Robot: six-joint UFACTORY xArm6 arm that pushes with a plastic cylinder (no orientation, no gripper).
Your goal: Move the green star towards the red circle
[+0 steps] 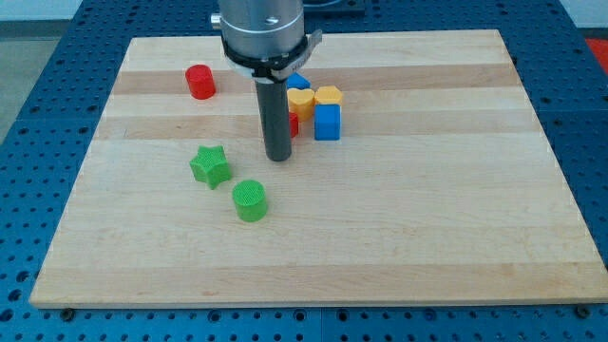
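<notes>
Ribbed green cylinder beside green star; my tip right.

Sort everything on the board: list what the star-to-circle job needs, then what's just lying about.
For the job:
- green star
- red circle
- my tip, right of the star, clear of it

Lying about:
- green cylinder
- blue cube
- yellow blocks
- small red block, mostly hidden by the rod
</notes>
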